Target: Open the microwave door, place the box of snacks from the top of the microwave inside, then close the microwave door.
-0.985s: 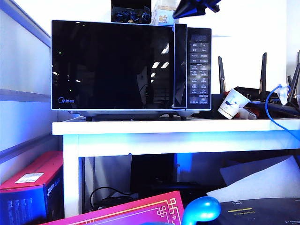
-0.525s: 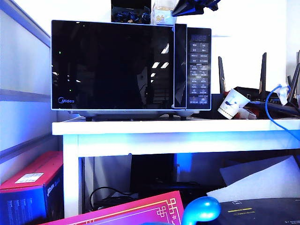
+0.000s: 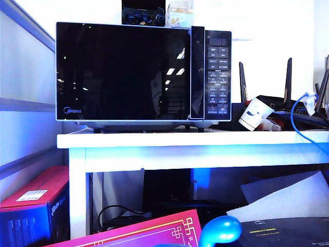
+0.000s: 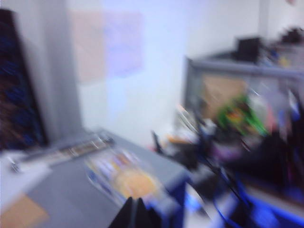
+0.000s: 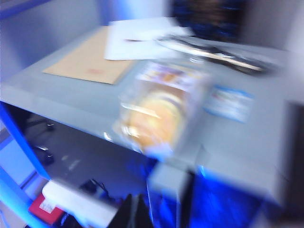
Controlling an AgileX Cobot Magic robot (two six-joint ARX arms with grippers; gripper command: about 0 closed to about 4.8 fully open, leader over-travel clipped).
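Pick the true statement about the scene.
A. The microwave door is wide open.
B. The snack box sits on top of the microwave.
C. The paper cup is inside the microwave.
B: the snack box sits on top of the microwave, whose door is shut.

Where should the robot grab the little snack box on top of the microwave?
Probably by its two side walls, from the front. The snack box stands upright at the front edge of the microwave top, and a dark box sits well behind it.
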